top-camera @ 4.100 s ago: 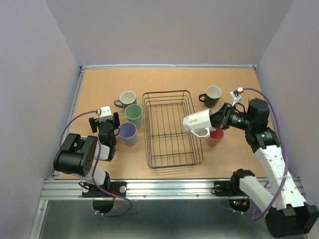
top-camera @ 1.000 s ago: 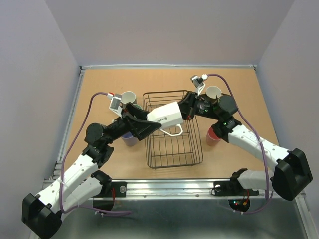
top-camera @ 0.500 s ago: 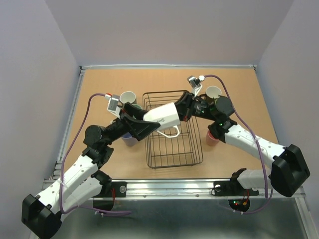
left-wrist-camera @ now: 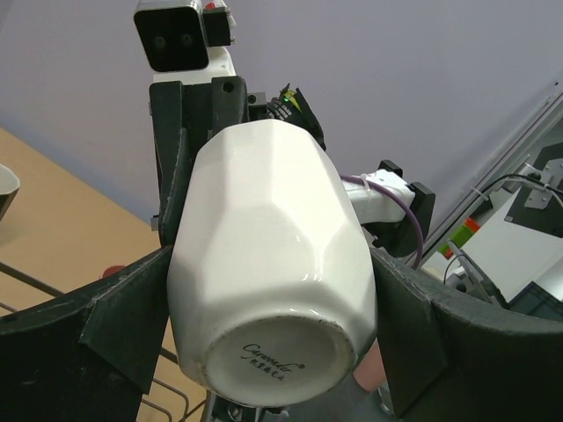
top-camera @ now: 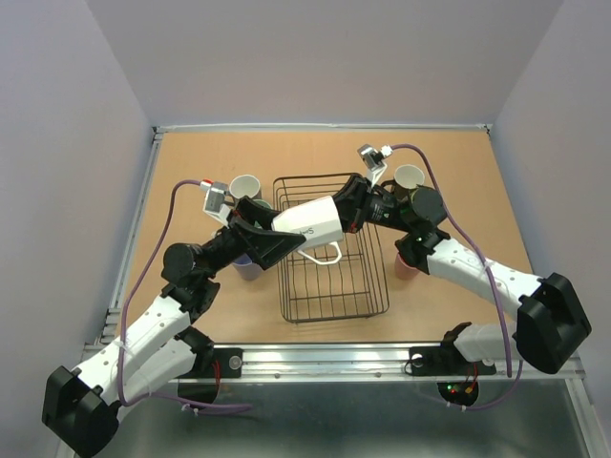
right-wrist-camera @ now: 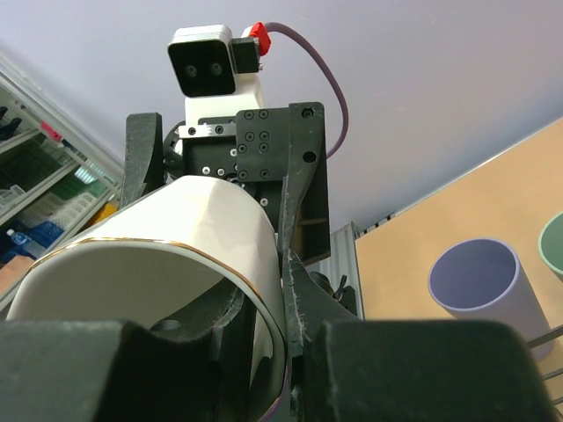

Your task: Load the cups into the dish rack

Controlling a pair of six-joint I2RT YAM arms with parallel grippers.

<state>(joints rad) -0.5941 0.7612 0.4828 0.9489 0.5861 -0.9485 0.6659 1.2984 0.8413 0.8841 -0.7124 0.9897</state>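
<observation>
The white mug (top-camera: 310, 222) hangs on its side over the far left part of the wire dish rack (top-camera: 329, 286). My right gripper (top-camera: 351, 212) is shut on its rim, one finger inside and one outside, as the right wrist view (right-wrist-camera: 273, 299) shows. My left gripper (top-camera: 277, 236) is open, and its fingers (left-wrist-camera: 132, 325) straddle the mug's body (left-wrist-camera: 273, 264) near the base, very close on both sides. The grey mug (top-camera: 246, 185), green tumbler (top-camera: 260, 203) and lavender tumbler (top-camera: 246, 267) stand left of the rack, partly hidden by my left arm. The black mug (top-camera: 409, 176) and red-pink tumbler (top-camera: 406, 267) stand to its right.
The rack holds no cups. Purple walls enclose the table on three sides. Both arms meet above the rack's far half. The lavender tumbler (right-wrist-camera: 479, 286) and the green tumbler's edge (right-wrist-camera: 554, 242) show in the right wrist view.
My right gripper has carried the white mug from the rack's right side leftward. My left arm rose from beside the lavender tumbler, and its open fingers now flank the mug.
</observation>
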